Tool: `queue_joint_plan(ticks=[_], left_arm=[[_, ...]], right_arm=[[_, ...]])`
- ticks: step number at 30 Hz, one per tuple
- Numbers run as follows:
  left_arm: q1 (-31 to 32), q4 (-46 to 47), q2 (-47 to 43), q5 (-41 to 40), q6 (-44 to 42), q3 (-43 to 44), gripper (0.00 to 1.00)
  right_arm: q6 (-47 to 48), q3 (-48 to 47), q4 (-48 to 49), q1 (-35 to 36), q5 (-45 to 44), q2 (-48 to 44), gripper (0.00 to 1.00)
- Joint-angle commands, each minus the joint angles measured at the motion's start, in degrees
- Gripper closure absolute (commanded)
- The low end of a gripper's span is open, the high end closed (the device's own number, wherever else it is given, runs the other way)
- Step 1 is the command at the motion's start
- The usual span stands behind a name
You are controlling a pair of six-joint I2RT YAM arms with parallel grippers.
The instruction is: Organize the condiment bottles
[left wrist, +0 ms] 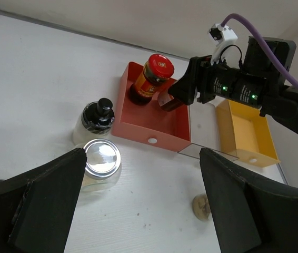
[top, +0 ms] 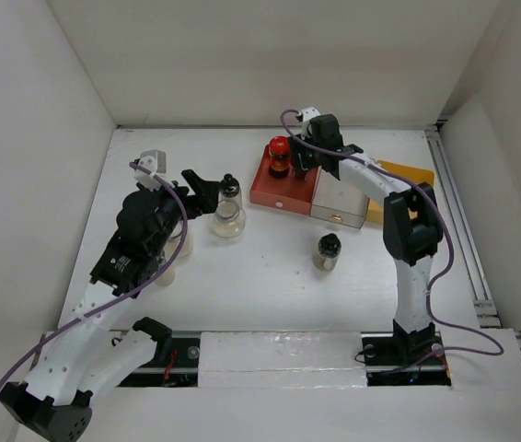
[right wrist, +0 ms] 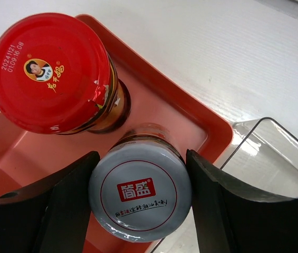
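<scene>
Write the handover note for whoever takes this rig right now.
Left gripper: open, holding nothing, above the table near the clear round jar.
Right gripper: shut on the silver-lidded jar, inside the red tray beside the red-lidded jar. I cannot tell whether it has touched down.
Loose on the table: the clear round jar and the black-knob shaker, together left of the red tray, the second shaker in front of the clear tray, and two more jars under the left arm.
Done: red-lidded jar trayed.
Left: release the silver-lidded jar and place the five loose ones. The clear tray and the yellow tray show nothing inside.
</scene>
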State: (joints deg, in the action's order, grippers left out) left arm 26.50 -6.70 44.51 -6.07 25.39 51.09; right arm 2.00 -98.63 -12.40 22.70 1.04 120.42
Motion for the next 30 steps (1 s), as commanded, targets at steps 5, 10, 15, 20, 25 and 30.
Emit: queue_joint_plan(ticks=[5,10,15,20,25,30], left_arm=[[-0.3,2.8,-0.2,0.9,-0.7,0.2,0.15],[-0.3,2.8,-0.7,0.9,-0.7,0.2,0.15],[-0.3,2.3,-0.7,0.9,-0.7,0.2,0.15],[-0.3,2.3,-2.0,-0.3,-1.2,0.2,0.15],[-0.3,3.4,-6.4,-2.8,-1.2,-0.3,0.15],[-0.3,5.0,-10.9,-6.4,-1.2,-1.6,0.15]], right_arm=[[1.2,-2.7,5.9,1.3,-3.1,1.8,0.38],[1.2,-3.2,5.9,1.3,-2.5,2.4,0.29],[1.2,-1.6,5.9,1.3,-4.2,-1.9,0.20],[1.8,4.6,5.9,3.0,-7.3,-9.8,0.15],[6.2,11.3,7.8,7.9,-5.4,-19.2,0.15],[7.8,14.6,10.7,16.8,11.1,-21.5,0.18]])
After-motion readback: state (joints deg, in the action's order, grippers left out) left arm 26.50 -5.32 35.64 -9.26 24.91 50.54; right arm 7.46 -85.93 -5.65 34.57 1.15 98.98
